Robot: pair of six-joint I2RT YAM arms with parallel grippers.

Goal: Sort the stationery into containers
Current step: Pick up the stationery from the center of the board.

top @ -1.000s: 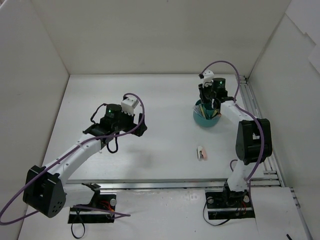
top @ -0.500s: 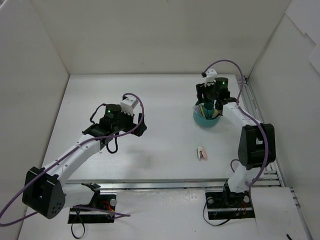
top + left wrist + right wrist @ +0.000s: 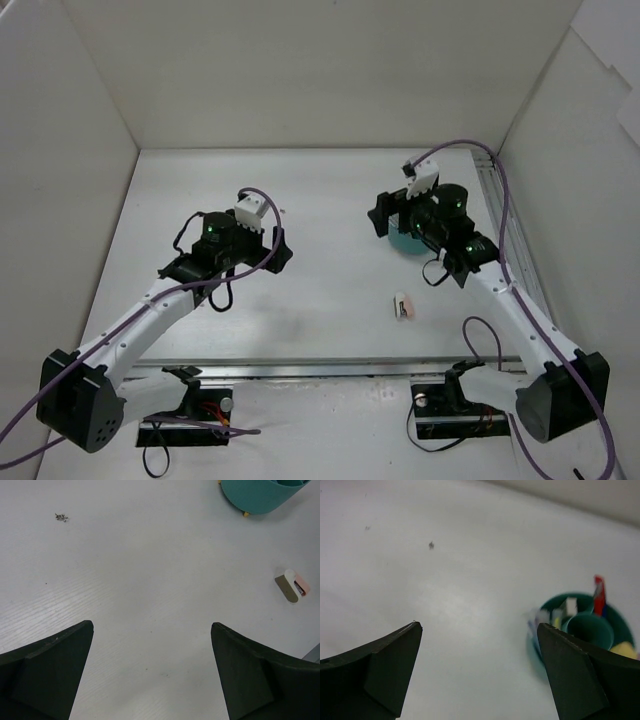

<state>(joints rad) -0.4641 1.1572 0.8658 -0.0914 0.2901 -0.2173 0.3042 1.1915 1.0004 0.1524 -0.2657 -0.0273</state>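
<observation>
I saw the round teal organiser standing upright with a red pen and other stationery inside; one white-and-pink mini stapler lay flat, well apart from it.

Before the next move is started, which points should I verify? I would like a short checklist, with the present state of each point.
1. Left tool open, nothing between its fingers: ok.
2. Right tool open, nothing held: ok.
3. Mini stapler lies on the table, apart from the teal organiser and from both tools: ok.
4. Organiser upright, with stationery inside: ok.
5. Free compartment for the mini stapler: cannot tell, since the right wrist view is blurred.
</observation>
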